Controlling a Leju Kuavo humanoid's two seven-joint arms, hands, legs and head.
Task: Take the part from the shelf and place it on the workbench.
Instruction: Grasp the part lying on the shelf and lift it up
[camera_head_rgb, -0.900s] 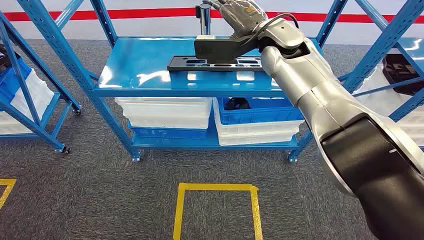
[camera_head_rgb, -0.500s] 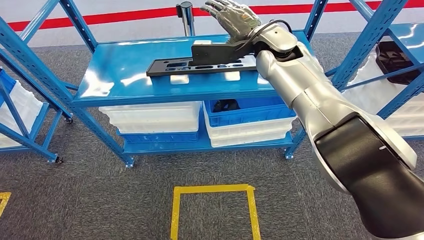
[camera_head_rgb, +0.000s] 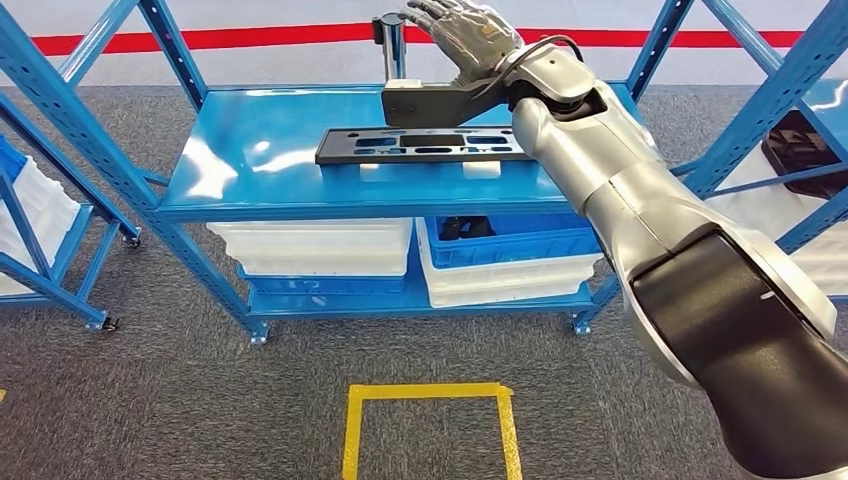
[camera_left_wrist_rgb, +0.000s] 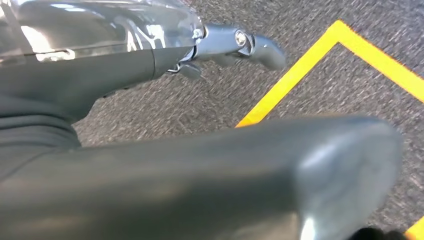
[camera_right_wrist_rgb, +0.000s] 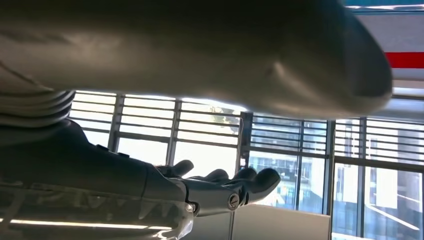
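The part is a flat black plate with several slots, lying on the top board of the blue shelf. My right arm reaches over the shelf from the right. My right hand is raised above the far side of the part with its fingers spread, holding nothing. A black block at that wrist hangs just over the plate. In the right wrist view the hand is empty against bright windows. My left hand hangs over grey carpet, fingers extended and empty.
White and blue bins stand on the shelf's lower board. More blue racks stand at the left and the right. A yellow tape square marks the carpet in front. A grey post stands behind the shelf.
The whole picture swung left, then back right, so the camera moved. My right hand stays raised over the part, which lies flat on the shelf as before.
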